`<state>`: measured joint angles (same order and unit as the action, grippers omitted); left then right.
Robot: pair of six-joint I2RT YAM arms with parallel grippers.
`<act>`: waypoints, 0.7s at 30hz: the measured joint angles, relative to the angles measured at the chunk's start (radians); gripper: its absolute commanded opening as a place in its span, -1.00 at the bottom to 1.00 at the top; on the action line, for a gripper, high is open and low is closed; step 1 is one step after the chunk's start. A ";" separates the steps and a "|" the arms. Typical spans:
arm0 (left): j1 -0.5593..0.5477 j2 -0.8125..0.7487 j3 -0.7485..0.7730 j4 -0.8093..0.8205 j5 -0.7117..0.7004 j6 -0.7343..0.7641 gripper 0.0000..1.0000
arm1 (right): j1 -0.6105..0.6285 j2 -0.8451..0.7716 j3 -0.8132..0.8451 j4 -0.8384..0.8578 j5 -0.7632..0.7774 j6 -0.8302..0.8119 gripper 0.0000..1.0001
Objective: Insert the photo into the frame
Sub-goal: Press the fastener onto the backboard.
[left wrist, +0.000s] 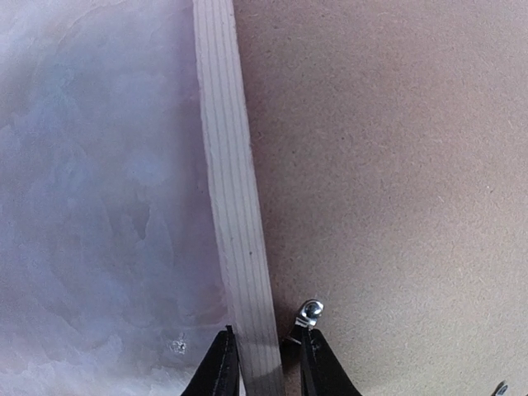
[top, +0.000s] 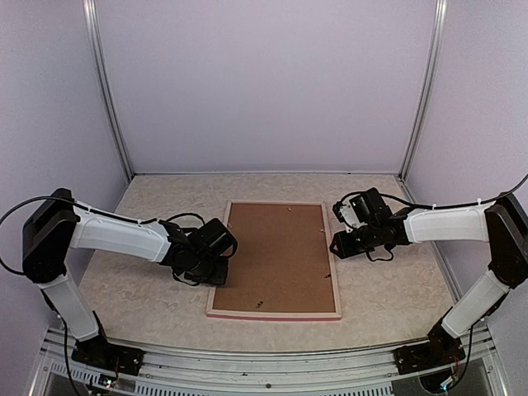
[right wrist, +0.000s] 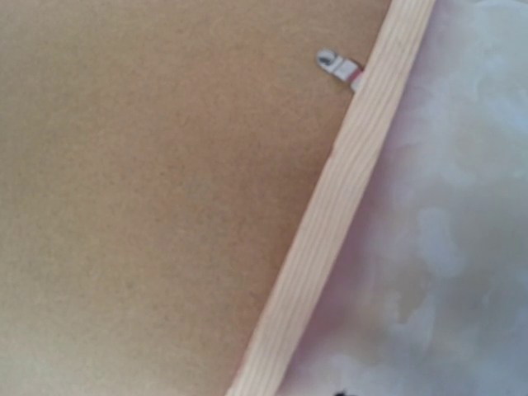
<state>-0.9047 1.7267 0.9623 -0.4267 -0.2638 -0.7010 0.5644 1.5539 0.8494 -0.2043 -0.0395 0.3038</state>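
Frame [top: 273, 313], face-down with a brown backing board [top: 276, 256], lies centre of the overhead view. The left gripper [left wrist: 266, 346] straddles its left rail (clamped or not, I cannot tell). The right gripper [top: 337, 245] is at the right rail, grip hidden. Table [top: 148, 206] shows beyond every edge.
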 measured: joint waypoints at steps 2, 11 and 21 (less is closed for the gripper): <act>0.000 -0.006 -0.011 0.012 0.002 0.003 -0.75 | 0.000 0.000 0.000 0.000 0.000 0.000 -0.29; 0.005 -0.025 -0.041 0.052 0.009 0.037 -0.94 | 0.000 0.000 0.000 0.000 0.000 0.000 -0.29; 0.036 -0.077 -0.124 0.156 0.041 0.091 -0.83 | 0.000 0.000 0.000 -0.002 0.011 -0.002 -0.29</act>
<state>-0.8684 1.6493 0.8383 -0.2710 -0.2230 -0.6102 0.5640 1.5539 0.8494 -0.2058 -0.0280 0.3023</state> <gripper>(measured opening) 0.191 0.350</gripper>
